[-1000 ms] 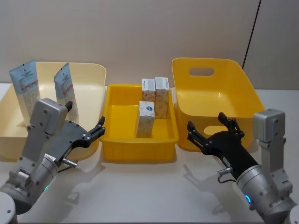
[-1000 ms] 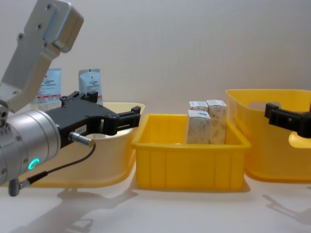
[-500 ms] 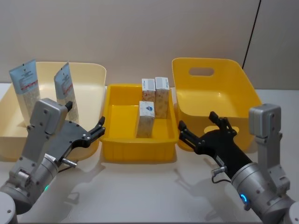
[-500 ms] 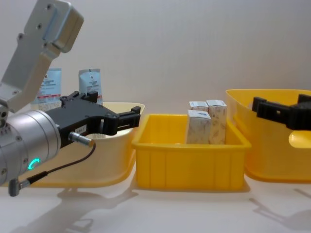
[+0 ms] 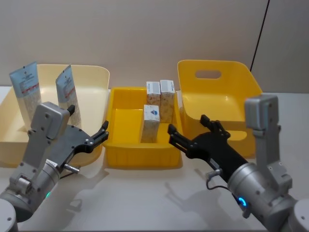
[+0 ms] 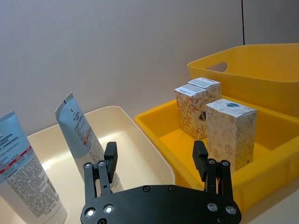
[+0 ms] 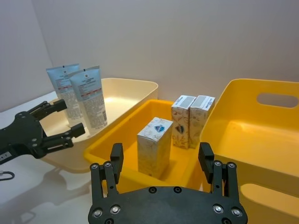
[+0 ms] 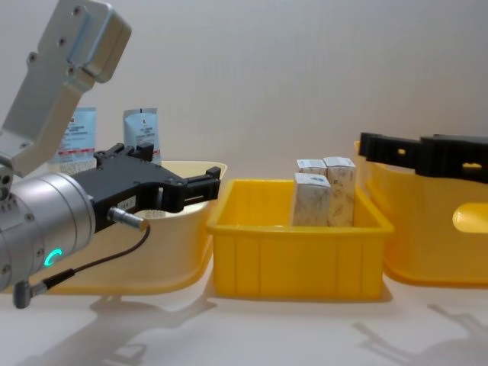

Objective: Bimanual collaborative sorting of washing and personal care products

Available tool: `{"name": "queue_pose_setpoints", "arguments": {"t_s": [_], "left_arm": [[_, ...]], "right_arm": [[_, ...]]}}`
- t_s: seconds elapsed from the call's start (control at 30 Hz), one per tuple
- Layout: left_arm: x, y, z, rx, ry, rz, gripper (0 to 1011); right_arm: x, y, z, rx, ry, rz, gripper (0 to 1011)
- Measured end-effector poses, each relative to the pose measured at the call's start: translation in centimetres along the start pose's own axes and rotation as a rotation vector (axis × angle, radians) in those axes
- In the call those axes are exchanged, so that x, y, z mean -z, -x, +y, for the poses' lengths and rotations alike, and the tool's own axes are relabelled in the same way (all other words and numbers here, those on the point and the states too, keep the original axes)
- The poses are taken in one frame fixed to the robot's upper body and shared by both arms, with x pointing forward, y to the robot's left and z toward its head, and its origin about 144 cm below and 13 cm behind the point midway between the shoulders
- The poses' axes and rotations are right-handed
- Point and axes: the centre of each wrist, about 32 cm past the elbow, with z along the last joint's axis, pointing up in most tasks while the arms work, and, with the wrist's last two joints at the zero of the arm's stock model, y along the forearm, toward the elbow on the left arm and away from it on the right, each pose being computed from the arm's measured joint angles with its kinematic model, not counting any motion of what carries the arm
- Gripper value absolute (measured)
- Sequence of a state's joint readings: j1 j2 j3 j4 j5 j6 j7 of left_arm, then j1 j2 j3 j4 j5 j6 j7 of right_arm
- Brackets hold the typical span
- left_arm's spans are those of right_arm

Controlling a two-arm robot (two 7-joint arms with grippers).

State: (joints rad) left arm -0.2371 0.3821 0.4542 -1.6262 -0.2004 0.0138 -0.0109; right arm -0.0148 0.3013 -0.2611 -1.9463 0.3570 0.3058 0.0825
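Three tall cream cartons stand upright in the middle yellow bin (image 5: 142,159): a front carton (image 5: 151,123) alone, and a rear pair (image 5: 161,98) pressed side by side against the far wall. Two blue-and-white soft pouches (image 5: 26,92) lean upright in the cream bin (image 5: 91,72) on the left, and a large yellow bin (image 5: 217,65) sits on the right, all on a pale table (image 5: 145,198). The right gripper (image 5: 186,123) hovers at the middle bin's near right corner, pointing toward the front carton. The likely trouble is that a low or skewed reach would clip the bin wall or topple that narrow carton into the pair behind. Because the rear two touch, gripping one could also drag its neighbour. The left gripper (image 5: 99,135) hangs at the cream bin's near right corner, close enough that both arms entering the middle bin might collide. Both sets of fingers are spread wide, holding nothing and touching nothing.
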Motion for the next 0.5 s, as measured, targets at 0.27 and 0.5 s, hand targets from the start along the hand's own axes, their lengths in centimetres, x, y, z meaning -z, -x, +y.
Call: {"name": "queue_pose_setpoints", "arguments": {"t_s": [0.27, 0.5], "left_arm": [[0.0, 0.0, 0.0, 0.000, 0.000, 0.000, 1003], [0.0, 0.0, 0.0, 0.000, 0.000, 0.000, 1003]], "right_arm": [[-0.8, 1.5, 1.6, 0.003, 0.032, 0.012, 1001], [-1.1, 2.8, 3.5, 0.014, 0.064, 0.012, 1001]]}}
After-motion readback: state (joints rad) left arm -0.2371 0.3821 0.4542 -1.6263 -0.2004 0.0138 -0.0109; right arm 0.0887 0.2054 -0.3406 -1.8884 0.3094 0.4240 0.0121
